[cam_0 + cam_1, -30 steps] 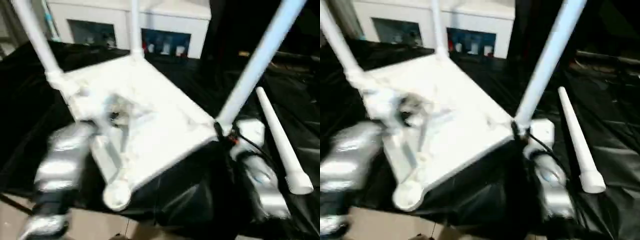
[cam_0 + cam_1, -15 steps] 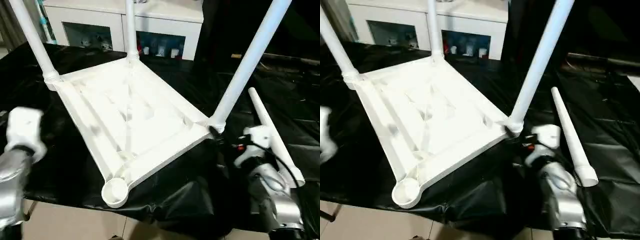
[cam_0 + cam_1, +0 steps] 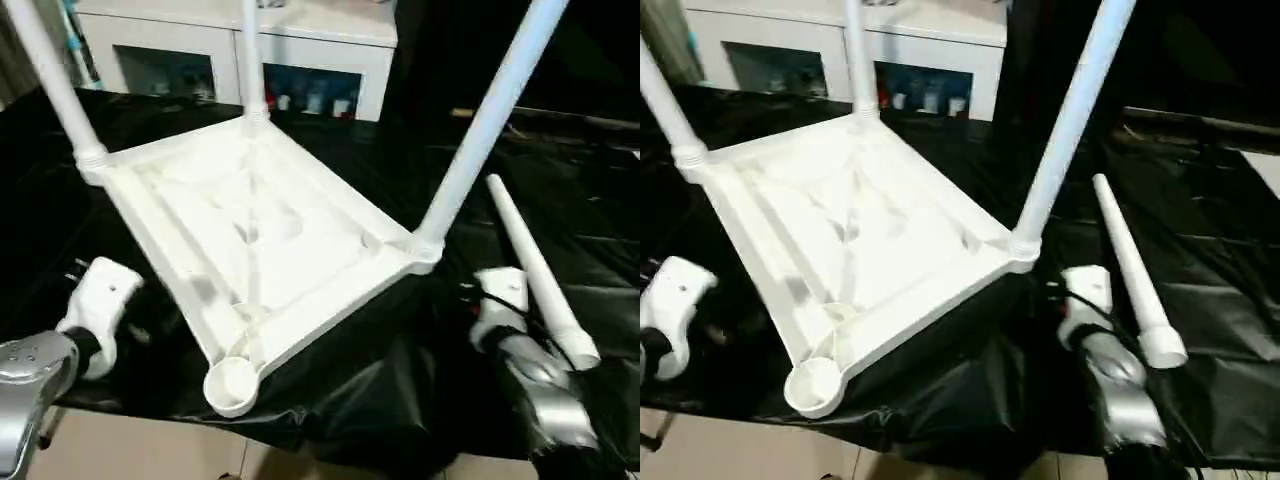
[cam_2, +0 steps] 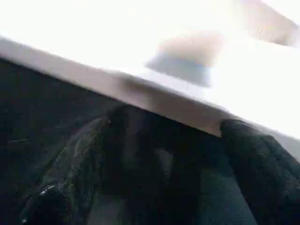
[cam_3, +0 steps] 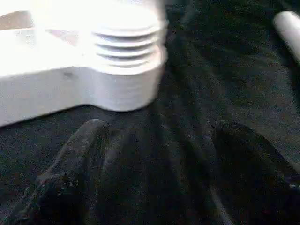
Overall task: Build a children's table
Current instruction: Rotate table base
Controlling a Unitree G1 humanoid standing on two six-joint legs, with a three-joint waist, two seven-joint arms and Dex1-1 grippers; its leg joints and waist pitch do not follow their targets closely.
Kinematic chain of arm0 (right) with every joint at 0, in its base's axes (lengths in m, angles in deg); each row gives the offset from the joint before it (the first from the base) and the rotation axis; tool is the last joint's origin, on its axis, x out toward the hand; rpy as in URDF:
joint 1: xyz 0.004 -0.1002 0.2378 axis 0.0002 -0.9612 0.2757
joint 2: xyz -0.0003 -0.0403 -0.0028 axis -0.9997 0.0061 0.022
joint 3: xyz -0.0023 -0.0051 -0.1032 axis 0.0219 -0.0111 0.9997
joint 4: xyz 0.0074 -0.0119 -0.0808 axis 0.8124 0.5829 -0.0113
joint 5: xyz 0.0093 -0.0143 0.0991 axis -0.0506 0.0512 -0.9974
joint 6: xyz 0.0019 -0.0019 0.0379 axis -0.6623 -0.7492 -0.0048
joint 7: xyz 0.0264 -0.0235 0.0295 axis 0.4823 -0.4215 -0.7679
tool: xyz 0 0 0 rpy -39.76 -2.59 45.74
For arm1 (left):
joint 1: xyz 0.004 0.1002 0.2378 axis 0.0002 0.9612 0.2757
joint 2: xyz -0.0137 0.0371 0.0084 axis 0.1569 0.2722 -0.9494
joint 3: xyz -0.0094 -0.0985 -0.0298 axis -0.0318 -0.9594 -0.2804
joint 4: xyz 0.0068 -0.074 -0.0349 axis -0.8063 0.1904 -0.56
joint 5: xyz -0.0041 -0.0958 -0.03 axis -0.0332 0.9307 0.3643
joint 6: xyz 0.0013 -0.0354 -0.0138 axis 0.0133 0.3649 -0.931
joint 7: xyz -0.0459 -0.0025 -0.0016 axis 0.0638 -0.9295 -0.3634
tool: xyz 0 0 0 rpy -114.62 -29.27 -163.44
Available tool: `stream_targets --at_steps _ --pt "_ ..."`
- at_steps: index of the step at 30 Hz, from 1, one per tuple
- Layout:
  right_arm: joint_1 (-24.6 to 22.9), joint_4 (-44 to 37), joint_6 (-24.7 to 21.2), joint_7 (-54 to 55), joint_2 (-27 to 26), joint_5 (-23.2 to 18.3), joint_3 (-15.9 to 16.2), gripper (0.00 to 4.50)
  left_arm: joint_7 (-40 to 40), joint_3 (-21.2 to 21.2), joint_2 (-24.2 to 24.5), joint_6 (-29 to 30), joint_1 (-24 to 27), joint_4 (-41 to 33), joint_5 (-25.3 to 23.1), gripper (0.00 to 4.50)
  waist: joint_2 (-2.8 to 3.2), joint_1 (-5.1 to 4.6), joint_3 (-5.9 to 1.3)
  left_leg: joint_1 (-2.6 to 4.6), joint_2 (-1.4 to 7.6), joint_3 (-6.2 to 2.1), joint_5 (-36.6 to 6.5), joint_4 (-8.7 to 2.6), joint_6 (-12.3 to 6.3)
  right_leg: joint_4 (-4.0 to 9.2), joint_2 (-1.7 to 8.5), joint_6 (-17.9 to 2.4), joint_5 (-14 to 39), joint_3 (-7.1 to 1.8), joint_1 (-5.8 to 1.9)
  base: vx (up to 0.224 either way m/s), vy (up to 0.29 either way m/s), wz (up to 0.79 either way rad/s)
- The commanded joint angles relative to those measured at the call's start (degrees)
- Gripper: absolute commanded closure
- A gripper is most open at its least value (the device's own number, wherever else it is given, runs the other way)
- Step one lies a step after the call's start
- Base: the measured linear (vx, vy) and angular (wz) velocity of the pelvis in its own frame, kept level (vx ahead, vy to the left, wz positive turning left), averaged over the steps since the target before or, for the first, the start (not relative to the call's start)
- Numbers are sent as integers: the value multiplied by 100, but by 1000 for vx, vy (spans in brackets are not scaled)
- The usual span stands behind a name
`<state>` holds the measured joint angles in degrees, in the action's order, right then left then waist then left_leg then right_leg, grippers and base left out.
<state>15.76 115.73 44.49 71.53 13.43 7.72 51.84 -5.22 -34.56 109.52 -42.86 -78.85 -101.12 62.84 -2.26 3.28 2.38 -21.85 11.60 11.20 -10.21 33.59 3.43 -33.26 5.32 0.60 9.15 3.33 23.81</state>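
Note:
The white children's table (image 3: 260,230) lies upside down on black cloth, ribbed underside up. Three tube legs stand in its corner sockets: back left (image 3: 50,80), back middle (image 3: 250,60) and right (image 3: 480,130). The near corner socket (image 3: 232,385) is empty. A loose leg (image 3: 535,265) lies on the cloth to the right. My left gripper (image 4: 168,136) is open and empty, low beside the table's left edge. My right gripper (image 5: 161,131) is open and empty, facing the ribbed base of the right leg (image 5: 126,51), a little short of it.
A white cabinet with glass doors (image 3: 300,60) stands behind the work surface. Crumpled black cloth (image 3: 570,170) covers the surface and hangs over its front edge, with pale floor (image 3: 130,450) below. My silver forearms (image 3: 540,400) flank the table on both sides.
My left arm has come off the table's underside and swung down to its left side. My right gripper has drawn back slightly from the right leg's base. The camera shifted too.

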Motion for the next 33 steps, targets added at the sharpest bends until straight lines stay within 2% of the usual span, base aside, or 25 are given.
stream_targets --at_steps 1,2,4,6,9,10,13,14,16,19,22,24,25,27,28,30,31,32,33 --pt "247 226 -78 -93 -56 117 168 68 -328 287 62 87 41 -260 246 9 100 -6 -277 125 117 -70 -1812 -488 91 312 161 -893 1473 -195 -186 0 0 0" --pt "382 370 -76 -140 -84 157 240 68 -412 378 101 115 46 -315 295 9 95 -6 -285 146 123 -67 -1826 -481 115 299 168 -926 1476 -198 -173 0 0 0" --pt "615 621 -88 -254 -159 205 343 68 -565 538 165 160 55 -406 380 9 100 4 -280 147 124 -60 -1810 -475 137 297 165 -924 1465 -204 -174 0 0 0" --pt "869 920 -18 -344 -238 303 454 68 -686 704 198 188 45 -459 393 9 80 -2 -282 133 119 -56 -1755 -471 156 286 158 -913 1444 -204 -186 0 0 0" --pt "1230 1418 142 -544 -356 383 569 68 -698 965 180 181 -87 -400 325 9 40 -56 -267 97 111 -75 -1962 -469 198 296 175 -854 1860 -207 -194 0 0 0" --pt "1292 1503 170 -594 -375 397 597 68 -675 1012 153 171 -133 -363 310 9 55 -52 -258 128 112 -75 -2090 -463 223 320 181 -810 2078 -213 -171 0 0 0" --pt "1536 1805 307 -745 -474 423 691 68 -595 1266 -107 69 -415 -116 269 9 36 -74 -266 156 114 -81 -2202 -450 249 351 193 -756 2313 -215 -148 0 0 0" --pt "1688 1982 413 -952 -548 426 758 68 -551 1494 -365 -50 -703 177 232 9 33 -92 -266 137 100 -86 -2215 -449 244 356 180 -741 2388 -206 -159 0 0 0" --pt "1755 2053 506 -1035 -566 471 816 68 -511 1635 -528 -157 -884 391 166 9 54 -82 -265 150 103 -91 -2238 -446 247 371 194 -724 2447 -208 -150 0 0 0" --pt "1801 2095 571 -1033 -563 512 830 68 -475 1766 -676 -235 -1045 601 94 9 33 -112 -267 118 105 -113 -2274 -455 271 384 200 -679 2575 -192 -171 0 0 0" --pt "1864 2101 624 -1089 -552 456 727 68 -268 1951 -955 -572 -1378 1093 -107 9 42 -115 -284 152 107 -98 -2229 -438 235 382 183 -736 2384 -198 -146 0 0 0" --pt "1773 1858 560 -1140 -475 366 648 68 125 1957 -1265 -987 -1716 1689 -342 9 69 -106 -298 138 95 -93 -2143 -432 206 373 166 -755 2226 -193 -170 0 0 0" --pt "1726 1746 508 -1152 -454 325 620 68 225 1939 -1336 -1084 -1791 1834 -385 9 50 -80 -306 161 102 -78 -2106 -421 175 375 174 -789 2118 -201 -156 0 0 0" --pt "1554 1343 339 -1111 -370 242 546 68 461 1940 -1467 -1391 -1968 2171 -528 9 62 -78 -314 106 100 -97 -1966 -437 161 342 177 -796 1975 -196 -217 0 0 0" --pt "1469 1146 293 -1077 -330 236 511 68 555 1933 -1539 -1537 -2041 2312 -572 9 49 -68 -324 116 107 -91 -1884 -429 142 334 177 -795 1869 -196 -211 0 0 0" --pt "1298 713 73 -1009 -260 173 403 68 681 1927 -1711 -1809 -2163 2512 -585 9 63 -49 -341 123 113 -83 -1719 -420 126 302 171 -854 1595 -198 -227 0 0 0" --pt "1206 466 -76 -944 -215 152 342 68 742 1931 -1829 -1980 -2231 2622 -580 9 58 -50 -328 106 100 -79 -1658 -425 103 315 151 -856 1536 -198 -241 0 0 0" --pt "1173 364 -164 -905 -195 144 311 68 768 1942 -1884 -2067 -2264 2673 -587 9 53 -6 -353 118 114 -72 -1533 -408 102 279 164 -903 1320 -202 -246 0 0 0" --pt "1173 364 -164 -905 -195 144 311 68 768 1942 -1884 -2067 -2264 2673 -587 9 50 -1 -353 101 110 -77 -1459 -412 87 270 163 -936 1227 -199 -262 0 0 0"
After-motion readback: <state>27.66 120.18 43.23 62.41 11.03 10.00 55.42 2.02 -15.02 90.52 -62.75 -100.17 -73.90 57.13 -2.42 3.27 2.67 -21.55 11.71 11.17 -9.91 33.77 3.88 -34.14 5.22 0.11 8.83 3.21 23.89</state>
